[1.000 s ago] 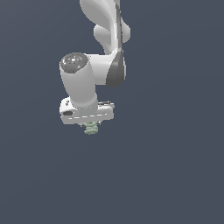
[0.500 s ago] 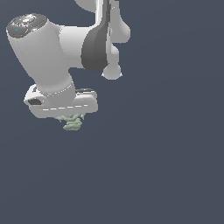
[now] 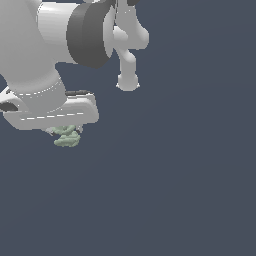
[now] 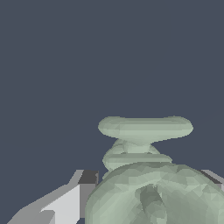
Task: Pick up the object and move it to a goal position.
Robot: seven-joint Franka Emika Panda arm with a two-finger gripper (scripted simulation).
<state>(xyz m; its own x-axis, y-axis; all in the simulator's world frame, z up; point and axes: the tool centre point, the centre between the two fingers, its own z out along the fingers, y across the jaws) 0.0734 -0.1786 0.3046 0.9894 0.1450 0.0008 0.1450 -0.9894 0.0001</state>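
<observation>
i see the claw (image 3: 64, 131) pinching the object (image 3: 66, 136), a pale grey-green lumpy thing poking out just below the white claw body at the exterior view's left. in the wrist view the object (image 4: 146, 175) sits between the fingers (image 4: 72, 201), touching them.

A flat, dark slate-blue backdrop (image 3: 190, 190) fills the exterior view from edge to edge, with no visible seam between floor and wall. The same uniform blue-grey field (image 4: 109, 57) fills the far part of the wrist view. Lighting is even and soft, casting no distinct shadows on the surroundings.
</observation>
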